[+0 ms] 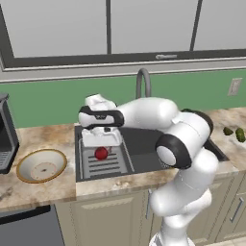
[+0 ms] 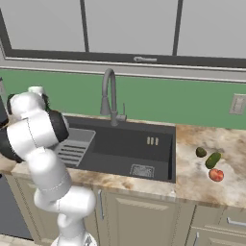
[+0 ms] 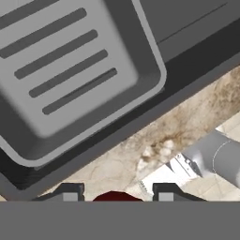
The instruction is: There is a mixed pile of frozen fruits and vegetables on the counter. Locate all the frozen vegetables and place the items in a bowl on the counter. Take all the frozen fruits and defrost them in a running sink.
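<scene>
A red fruit (image 1: 101,153) sits clasped between the claw (image 3: 114,193) fingers above the sink's ribbed tray (image 1: 103,164).

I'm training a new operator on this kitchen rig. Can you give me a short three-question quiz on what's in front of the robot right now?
1. True or false: the claw holds a red fruit over the ribbed drain tray of the sink.
2. How many items lie on the counter to the right of the sink?
A. one B. three C. five
3. Fill in: the bowl sits on the counter to the ___ of the sink, seen from the left base view.

Key
1. True.
2. B: two green pieces and one red piece.
3. Left.
</scene>
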